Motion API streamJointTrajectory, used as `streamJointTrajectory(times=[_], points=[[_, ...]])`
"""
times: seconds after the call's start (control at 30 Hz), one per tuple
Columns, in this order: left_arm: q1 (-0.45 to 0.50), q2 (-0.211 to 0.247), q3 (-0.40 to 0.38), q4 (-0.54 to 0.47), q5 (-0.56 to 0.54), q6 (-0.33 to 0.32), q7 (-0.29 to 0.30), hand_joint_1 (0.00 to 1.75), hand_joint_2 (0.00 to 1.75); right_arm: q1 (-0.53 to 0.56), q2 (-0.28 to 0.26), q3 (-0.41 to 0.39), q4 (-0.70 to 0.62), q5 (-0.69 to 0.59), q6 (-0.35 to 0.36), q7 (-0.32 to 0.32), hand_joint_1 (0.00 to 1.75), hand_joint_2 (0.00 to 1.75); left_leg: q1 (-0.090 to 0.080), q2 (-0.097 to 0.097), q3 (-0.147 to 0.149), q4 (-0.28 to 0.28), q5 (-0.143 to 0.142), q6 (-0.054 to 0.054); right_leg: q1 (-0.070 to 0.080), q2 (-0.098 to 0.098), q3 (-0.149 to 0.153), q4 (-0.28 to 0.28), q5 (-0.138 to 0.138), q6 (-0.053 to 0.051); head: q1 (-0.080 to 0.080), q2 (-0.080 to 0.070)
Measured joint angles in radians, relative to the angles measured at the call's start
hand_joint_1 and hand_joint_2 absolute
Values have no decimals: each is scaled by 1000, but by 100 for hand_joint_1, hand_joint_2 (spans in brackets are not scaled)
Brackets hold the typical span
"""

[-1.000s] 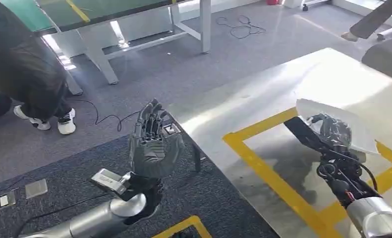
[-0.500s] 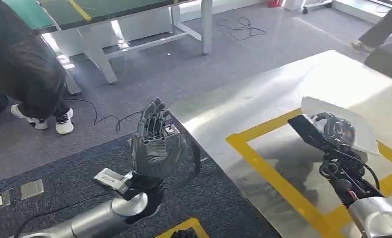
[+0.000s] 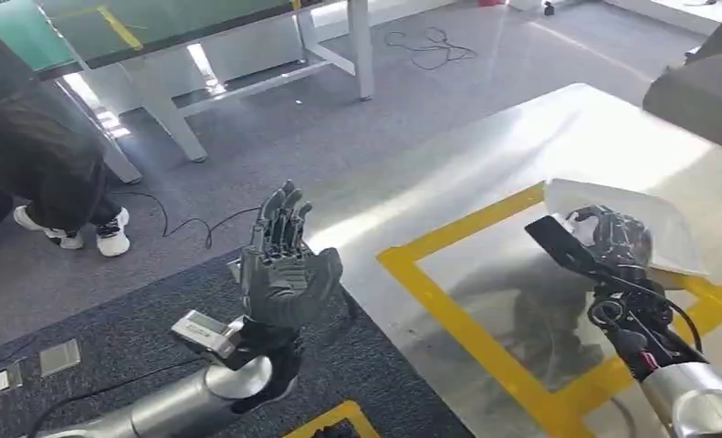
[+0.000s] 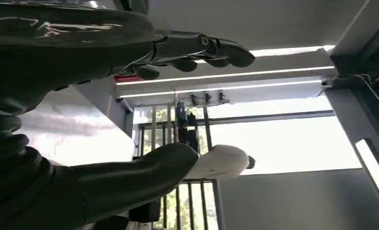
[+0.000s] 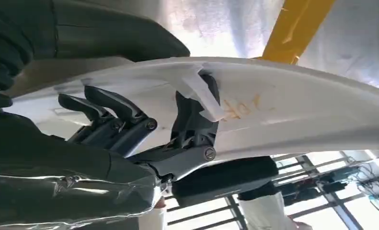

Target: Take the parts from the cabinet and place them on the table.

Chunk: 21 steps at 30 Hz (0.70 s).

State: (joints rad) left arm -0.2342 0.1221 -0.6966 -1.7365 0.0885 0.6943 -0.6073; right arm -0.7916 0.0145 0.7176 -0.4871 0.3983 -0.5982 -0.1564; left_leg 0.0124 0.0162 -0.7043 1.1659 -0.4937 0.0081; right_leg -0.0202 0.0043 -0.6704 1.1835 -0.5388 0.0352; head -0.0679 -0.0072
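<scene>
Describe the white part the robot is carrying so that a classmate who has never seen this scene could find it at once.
Start at the pale table with the yellow tape outline. Above its far right side, the right hand holds up a thin, curved white part. It is the one white sheet-like piece over the table, and faint orange writing marks its surface in the right wrist view.

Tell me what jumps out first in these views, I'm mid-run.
The right robot hand holds a white part above the shiny table, over its yellow tape outline. The left robot hand is raised, holding nothing, over dark carpet. A person in dark clothes stands far left.
</scene>
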Motion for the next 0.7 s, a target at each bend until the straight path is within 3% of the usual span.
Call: streamJointTrajectory(times=[0.1,0.2,0.33,0.7], points=[[0,0,0,0,0,0,0,0,175,0,1,0,-1,0,-2,3,175,175,0,0,6,-10,2,-3,1,0,3,-2,-2,-4,-3,0],[0,0,0,0,0,0,0,0,175,-1,1,0,-1,0,-2,4,175,175,0,0,12,-23,6,-25,1,-1,7,-9,0,-10,-3,0],[0,0,0,0,0,0,0,0,175,0,1,0,-1,0,-2,4,175,175,0,0,26,-46,14,-36,1,-2,21,-32,9,-18,-3,0],[1,0,0,0,1,0,0,0,175,0,1,0,-1,0,-2,10,175,175,0,1,61,-100,33,-33,2,-2,62,-98,33,-13,0,0]])
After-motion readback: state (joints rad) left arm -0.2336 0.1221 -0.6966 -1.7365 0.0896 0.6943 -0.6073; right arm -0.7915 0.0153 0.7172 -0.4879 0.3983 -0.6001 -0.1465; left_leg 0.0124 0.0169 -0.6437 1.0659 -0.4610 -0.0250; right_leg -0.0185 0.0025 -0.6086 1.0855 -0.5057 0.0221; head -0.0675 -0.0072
